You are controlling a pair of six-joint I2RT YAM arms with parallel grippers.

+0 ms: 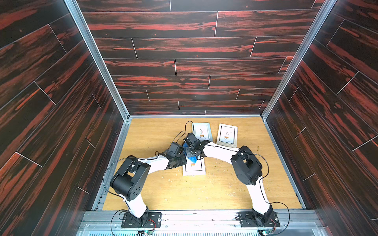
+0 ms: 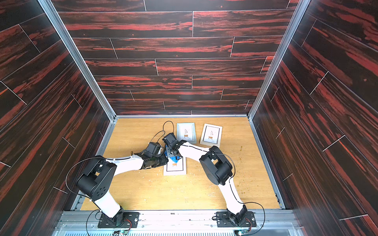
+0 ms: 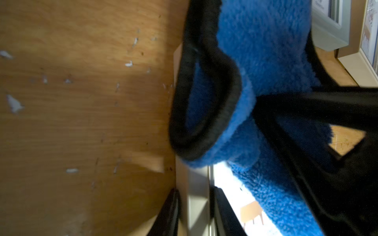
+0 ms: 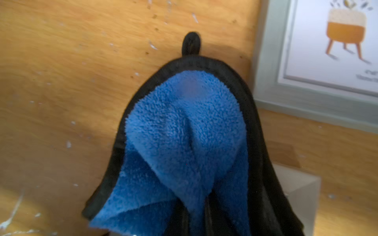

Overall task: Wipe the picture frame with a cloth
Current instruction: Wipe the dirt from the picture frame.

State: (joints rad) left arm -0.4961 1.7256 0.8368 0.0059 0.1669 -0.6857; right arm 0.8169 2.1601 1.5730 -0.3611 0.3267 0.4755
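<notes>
The picture frame (image 1: 194,171) (image 2: 175,171) is white and lies flat mid-table, its print showing an orange stool. My left gripper (image 1: 183,160) (image 3: 196,206) is shut on the frame's left rim (image 3: 197,190), one finger on each side. The cloth (image 1: 192,159) (image 2: 174,158) is bright blue with black trim. It hangs bunched over the frame's far end, with my right gripper (image 1: 191,152) (image 4: 196,220) shut on it. The right wrist view shows the cloth (image 4: 184,132) drooping with its black loop (image 4: 191,44) at the tip; its folds hide most of the fingers. The cloth (image 3: 266,51) also fills much of the left wrist view.
Two more frames lie at the back: a grey one (image 1: 202,131) (image 4: 306,96) just behind the grippers and a beige one (image 1: 227,135) to its right. White flecks litter the wooden table (image 1: 163,190). Dark panelled walls (image 1: 61,122) enclose three sides.
</notes>
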